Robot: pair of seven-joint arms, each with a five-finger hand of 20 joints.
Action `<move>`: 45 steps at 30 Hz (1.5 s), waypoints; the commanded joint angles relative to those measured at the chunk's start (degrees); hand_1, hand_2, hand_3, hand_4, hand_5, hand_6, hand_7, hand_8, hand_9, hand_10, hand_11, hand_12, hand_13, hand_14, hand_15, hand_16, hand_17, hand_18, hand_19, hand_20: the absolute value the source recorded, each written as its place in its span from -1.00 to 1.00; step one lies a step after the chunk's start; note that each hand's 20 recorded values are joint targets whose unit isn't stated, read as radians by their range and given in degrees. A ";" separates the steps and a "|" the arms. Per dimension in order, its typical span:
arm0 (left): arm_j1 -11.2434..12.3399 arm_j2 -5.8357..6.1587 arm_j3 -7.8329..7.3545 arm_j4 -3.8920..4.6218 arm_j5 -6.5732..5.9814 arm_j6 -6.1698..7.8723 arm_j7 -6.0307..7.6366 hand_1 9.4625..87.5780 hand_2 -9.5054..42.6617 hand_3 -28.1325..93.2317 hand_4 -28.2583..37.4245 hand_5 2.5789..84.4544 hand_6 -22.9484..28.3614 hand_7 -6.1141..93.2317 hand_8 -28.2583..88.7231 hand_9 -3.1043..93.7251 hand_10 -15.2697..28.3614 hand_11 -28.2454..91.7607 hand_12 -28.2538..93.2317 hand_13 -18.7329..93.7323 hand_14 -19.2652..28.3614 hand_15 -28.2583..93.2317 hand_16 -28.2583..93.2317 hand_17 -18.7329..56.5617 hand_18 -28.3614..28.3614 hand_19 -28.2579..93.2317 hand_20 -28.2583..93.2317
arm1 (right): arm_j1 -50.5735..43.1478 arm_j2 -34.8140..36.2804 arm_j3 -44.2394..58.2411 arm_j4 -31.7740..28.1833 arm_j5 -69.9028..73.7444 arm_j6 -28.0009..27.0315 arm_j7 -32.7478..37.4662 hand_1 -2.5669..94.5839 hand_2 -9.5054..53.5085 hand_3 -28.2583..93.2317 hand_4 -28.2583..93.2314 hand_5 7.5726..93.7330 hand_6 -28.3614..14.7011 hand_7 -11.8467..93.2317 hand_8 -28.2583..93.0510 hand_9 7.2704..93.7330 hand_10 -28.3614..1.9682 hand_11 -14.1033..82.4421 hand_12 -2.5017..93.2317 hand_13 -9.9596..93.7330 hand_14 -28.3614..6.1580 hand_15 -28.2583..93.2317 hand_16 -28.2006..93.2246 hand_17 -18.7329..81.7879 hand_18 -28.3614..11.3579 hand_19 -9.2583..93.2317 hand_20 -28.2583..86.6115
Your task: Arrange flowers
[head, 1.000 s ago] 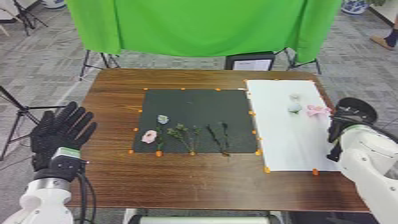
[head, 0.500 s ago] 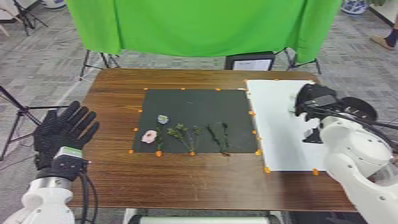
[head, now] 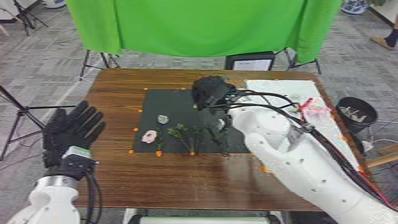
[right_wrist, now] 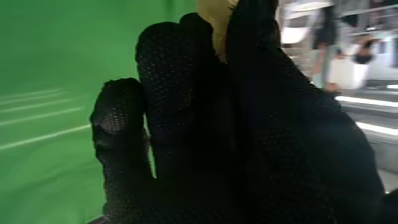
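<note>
The right hand [right_wrist: 182, 95] pinches a yellow piece [right_wrist: 214, 16], probably a light, crushable bloom best held by its stem, while the left hand [head: 69, 134] is open and empty.

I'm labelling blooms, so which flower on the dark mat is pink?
The flower nearest the mat's near left corner; the bloom just beyond it is bluish-white.

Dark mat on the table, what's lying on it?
On the dark mat lie a pink flower, a pale flower and green sprigs. Anything beneath the right hand and arm is covered.
</note>
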State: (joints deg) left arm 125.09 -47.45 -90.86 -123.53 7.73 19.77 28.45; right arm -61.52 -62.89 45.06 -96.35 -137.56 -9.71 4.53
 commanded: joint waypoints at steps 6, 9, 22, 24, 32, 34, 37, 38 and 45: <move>-1.80 1.15 1.33 -0.03 -0.49 0.24 -0.41 -0.62 -0.07 0.69 -1.00 0.07 0.31 -0.63 -0.64 -0.13 0.47 -0.19 -0.33 -0.18 0.52 0.09 -0.65 -0.68 0.57 0.08 -0.36 | 3.56 -8.77 -7.33 4.77 -6.14 -4.17 2.98 0.23 -0.93 0.56 -1.00 0.52 0.43 -0.23 -0.58 0.70 0.37 -0.58 -0.31 0.61 0.28 0.31 0.03 0.13 -0.58 0.79 0.23; -1.98 0.94 1.48 -0.10 -1.23 1.03 -0.20 -0.61 -0.07 0.69 -1.00 0.08 0.31 -0.63 -0.64 -0.13 0.46 -0.18 -0.33 -0.18 0.52 0.09 -0.65 -0.68 0.57 0.08 -0.36 | 3.21 -9.15 -8.25 5.03 -8.57 -5.19 4.38 0.23 -0.94 0.56 -1.00 0.49 0.42 -0.24 -0.59 0.66 0.35 -0.56 -0.34 0.60 0.28 0.30 0.04 0.13 -0.59 0.79 0.23; -2.76 0.68 1.55 0.45 -1.54 0.32 -0.66 -0.60 -0.06 0.69 -1.00 0.09 0.32 -0.62 -0.64 -0.12 0.46 -0.17 -0.33 -0.18 0.52 0.10 -0.65 -0.67 0.57 0.09 -0.36 | 2.19 -9.57 -8.14 5.47 -8.69 -8.81 5.35 0.20 -1.00 0.53 -1.00 0.32 0.36 -0.27 -0.62 0.44 0.26 -0.42 -0.56 0.53 0.23 0.30 0.05 0.10 -0.59 0.76 0.22; -2.82 0.73 1.57 0.43 -1.64 0.34 -0.67 -0.60 -0.06 0.69 -1.00 0.09 0.32 -0.62 -0.64 -0.12 0.46 -0.17 -0.33 -0.18 0.52 0.10 -0.65 -0.67 0.58 0.09 -0.36 | 2.11 -9.50 -8.13 5.29 -8.99 -8.66 5.24 0.17 -1.00 0.56 -1.00 0.29 0.37 -0.29 -0.63 0.39 0.20 -0.42 -0.59 0.53 0.23 0.31 0.04 0.10 -0.60 0.76 0.22; -3.00 0.20 1.76 0.65 -1.37 0.42 -0.78 -0.61 -0.07 0.69 -1.00 0.09 0.32 -0.61 -0.64 -0.12 0.46 -0.17 -0.33 -0.18 0.52 0.10 -0.65 -0.67 0.58 0.09 -0.36 | 1.31 -8.94 -6.00 2.82 -7.79 -11.80 5.86 0.11 -1.00 0.63 -1.00 0.25 0.40 -0.34 -0.75 0.32 0.15 -0.43 -0.63 0.52 0.23 0.30 0.04 0.09 -0.60 0.76 0.21; -3.55 -0.43 1.99 0.60 -1.46 2.09 -0.94 -0.61 -0.07 0.69 -1.00 0.09 0.32 -0.61 -0.64 -0.12 0.46 -0.17 -0.33 -0.18 0.52 0.10 -0.65 -0.67 0.58 0.09 -0.36 | -0.23 -7.78 -3.59 -0.32 -7.26 -13.60 6.66 0.09 -1.00 0.64 -1.00 0.22 0.38 -0.33 -0.78 0.28 0.12 -0.43 -0.63 0.49 0.21 0.30 0.03 0.08 -0.60 0.75 0.21; -3.26 -0.13 1.86 0.53 -1.86 1.80 -0.22 -0.59 -0.07 0.69 -1.00 0.09 0.31 -0.61 -0.64 -0.12 0.45 -0.17 -0.33 -0.18 0.51 0.10 -0.65 -0.67 0.58 0.09 -0.36 | -2.49 -6.31 0.62 -4.29 -5.64 -15.74 8.34 0.07 -1.00 0.66 -1.00 0.19 0.34 -0.35 -0.78 0.23 0.08 -0.44 -0.63 0.46 0.18 0.30 0.02 0.05 -0.61 0.73 0.20; -2.90 -0.28 1.61 0.41 -1.61 1.73 -0.36 -0.59 -0.08 0.69 -1.00 0.09 0.31 -0.61 -0.64 -0.12 0.45 -0.17 -0.33 -0.18 0.51 0.10 -0.65 -0.67 0.58 0.09 -0.36 | -3.18 -5.91 2.20 -5.15 -5.33 -16.30 8.41 0.06 -1.00 0.67 -1.00 0.17 0.33 -0.36 -0.78 0.21 0.07 -0.45 -0.63 0.45 0.17 0.30 0.01 0.05 -0.61 0.72 0.19; -3.01 -0.71 1.57 0.82 -1.09 0.06 -0.52 -0.60 -0.08 0.69 -1.00 0.08 0.31 -0.61 -0.65 -0.12 0.45 -0.17 -0.33 -0.17 0.51 0.10 -0.65 -0.67 0.57 0.09 -0.36 | -5.78 0.87 13.66 -6.78 0.62 -13.29 18.58 0.00 -1.00 0.70 -1.00 -0.04 0.25 -0.43 -0.75 0.08 -0.05 -0.48 -0.63 0.38 0.02 0.35 -0.13 0.04 -0.66 0.73 0.20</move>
State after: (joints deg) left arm 121.45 -47.51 -88.99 -122.91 6.27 20.94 27.99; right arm -66.87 -69.78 50.08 -104.38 -140.41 -27.13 13.91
